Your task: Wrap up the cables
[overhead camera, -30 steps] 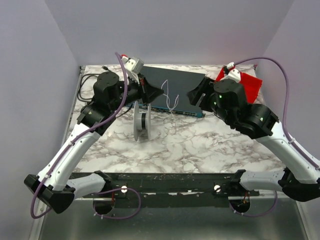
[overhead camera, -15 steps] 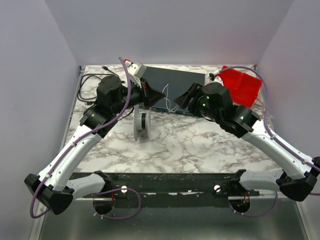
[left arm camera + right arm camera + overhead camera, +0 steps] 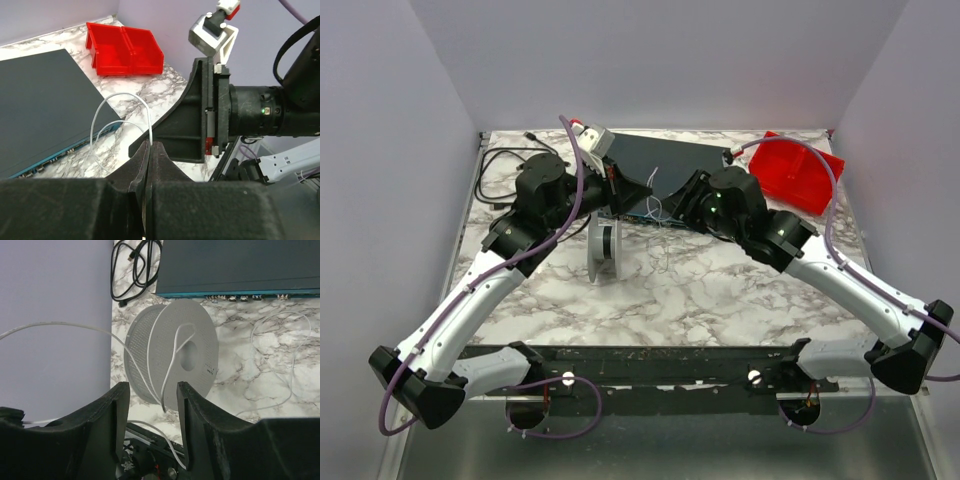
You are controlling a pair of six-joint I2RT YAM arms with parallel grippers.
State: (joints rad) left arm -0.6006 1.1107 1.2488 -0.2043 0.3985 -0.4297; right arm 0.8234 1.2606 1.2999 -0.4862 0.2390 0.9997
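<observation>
Thin wire pinned for winding: the left fingers (image 3: 141, 167), bottom centre of the left wrist view, are pressed together on the white cable (image 3: 124, 95). It springs from their seam and loops slack over the dark flat box (image 3: 45, 100). The grip looks meant to anchor the strand while the other arm works.

The right fingers (image 3: 118, 410), at the bottom of the right wrist view, stand part-open. The cable runs thru the gap btwn them w/o being pinched. They line up on the cable, above the grey spool (image 3: 200, 375), which stands on edge on the marble worktop (image 3: 720, 290), prob. to take the strand from the left fingers. One strand hangs in the air in front of the spool's face.

Unclear: how much is wound on the core and where the free end lies. In the top view the strand is a hairline, lost btwn the arms. The red bin (image 3: 125, 47) and black cord (image 3: 132, 265) sit apart.
</observation>
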